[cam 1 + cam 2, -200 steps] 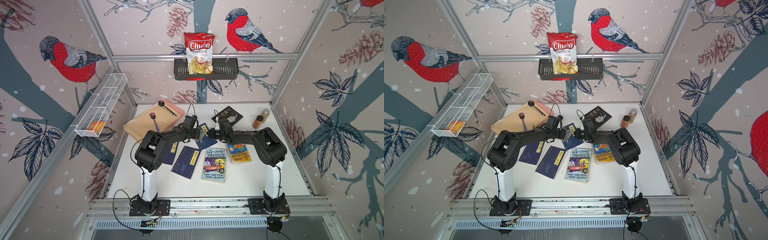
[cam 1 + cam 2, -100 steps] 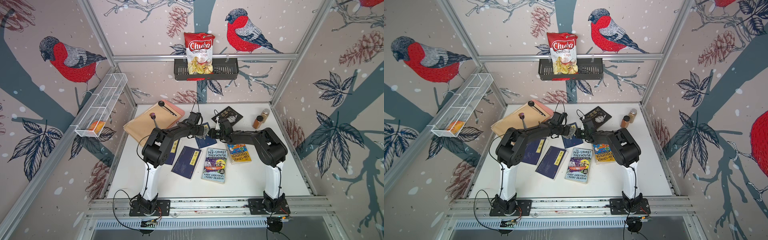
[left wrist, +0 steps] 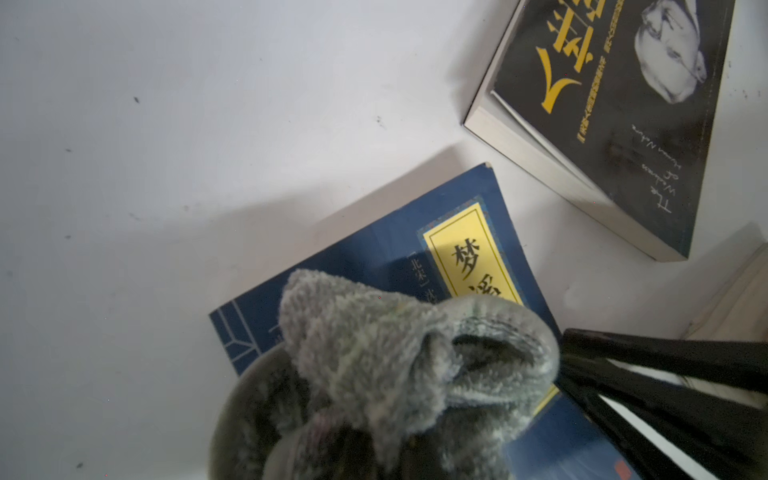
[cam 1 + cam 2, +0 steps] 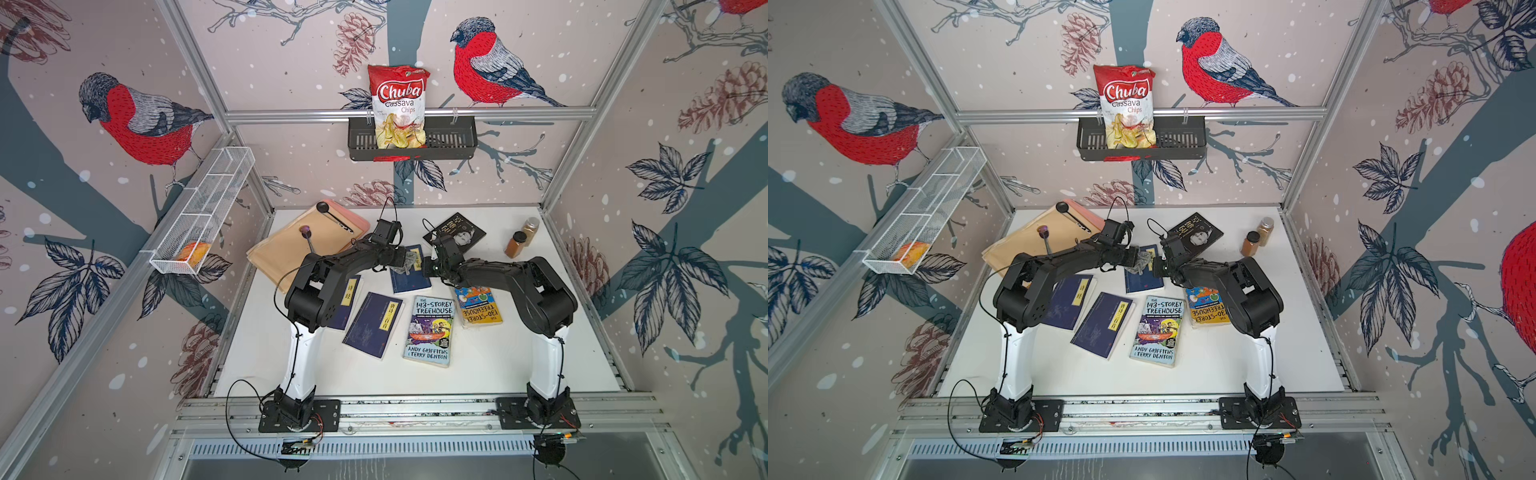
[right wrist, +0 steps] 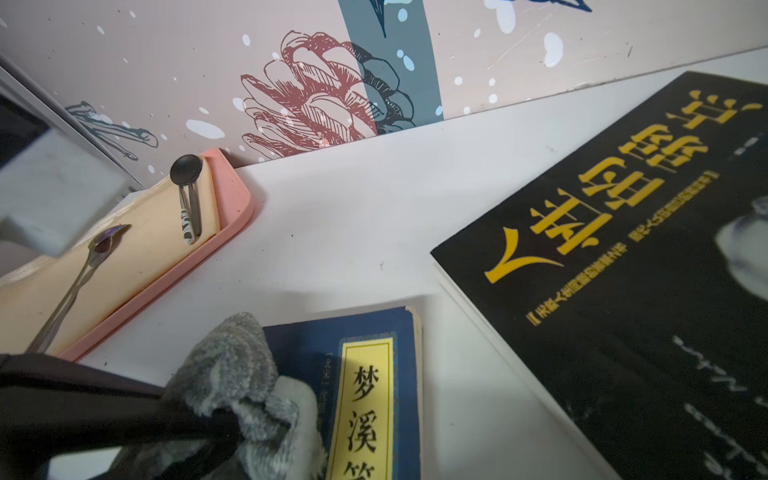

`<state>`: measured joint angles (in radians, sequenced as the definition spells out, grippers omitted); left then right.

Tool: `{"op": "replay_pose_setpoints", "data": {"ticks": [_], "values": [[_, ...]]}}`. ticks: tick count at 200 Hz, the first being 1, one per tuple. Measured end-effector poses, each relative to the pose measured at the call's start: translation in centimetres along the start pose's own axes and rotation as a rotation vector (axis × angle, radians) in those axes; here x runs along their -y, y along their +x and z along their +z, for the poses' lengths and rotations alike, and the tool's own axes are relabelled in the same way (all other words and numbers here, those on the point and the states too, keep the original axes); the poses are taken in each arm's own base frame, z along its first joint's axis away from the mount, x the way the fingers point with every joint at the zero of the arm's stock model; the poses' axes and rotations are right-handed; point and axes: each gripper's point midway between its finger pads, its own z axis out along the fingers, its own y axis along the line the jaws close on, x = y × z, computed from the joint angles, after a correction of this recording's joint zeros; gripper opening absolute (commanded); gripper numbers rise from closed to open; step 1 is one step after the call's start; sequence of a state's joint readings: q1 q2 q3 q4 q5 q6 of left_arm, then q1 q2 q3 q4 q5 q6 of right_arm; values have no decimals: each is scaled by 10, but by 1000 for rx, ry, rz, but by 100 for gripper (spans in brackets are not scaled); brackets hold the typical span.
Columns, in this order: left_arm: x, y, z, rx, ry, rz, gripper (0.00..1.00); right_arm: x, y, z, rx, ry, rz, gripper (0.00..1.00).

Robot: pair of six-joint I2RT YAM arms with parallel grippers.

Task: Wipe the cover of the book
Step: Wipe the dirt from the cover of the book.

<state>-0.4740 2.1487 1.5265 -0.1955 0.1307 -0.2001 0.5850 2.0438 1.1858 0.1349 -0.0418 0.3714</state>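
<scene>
Blue book (image 4: pixel 412 283) under cloth (image 4: pixel 406 262), black book (image 4: pixel 457 232) near corner, table (image 4: pixel 498 365) open alongside

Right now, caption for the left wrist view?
Grey cloth bunched on the blue book; black book lies apart nearby.

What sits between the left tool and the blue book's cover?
A bunched grey cloth, over the blue book; the left wrist view shows it.

Blue book (image 4: pixel 411 281), yellow title strip, lies flat and closed toward the back of the white table (image 4: pixel 478 365). A grey fluffy cloth (image 4: pixel 405 262) sits bunched on its cover, beside that strip.
</scene>
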Motion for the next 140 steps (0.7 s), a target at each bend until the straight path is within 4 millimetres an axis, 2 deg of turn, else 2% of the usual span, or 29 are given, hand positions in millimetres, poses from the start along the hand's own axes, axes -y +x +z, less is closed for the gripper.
{"op": "replay_pose_setpoints", "data": {"ticks": [13, 73, 140], "values": [[-3, -4, -2, 3, -6, 6, 0, -1, 0, 0, 10, 33, -24, 7], [-7, 3, -3, -12, 6, -2, 0, -3, 1, -2, 4, 171, -157, 6], [-15, -6, -15, 10, -2, -4, 0, -3, 3, -1, 1, 218, -213, 2]]}}
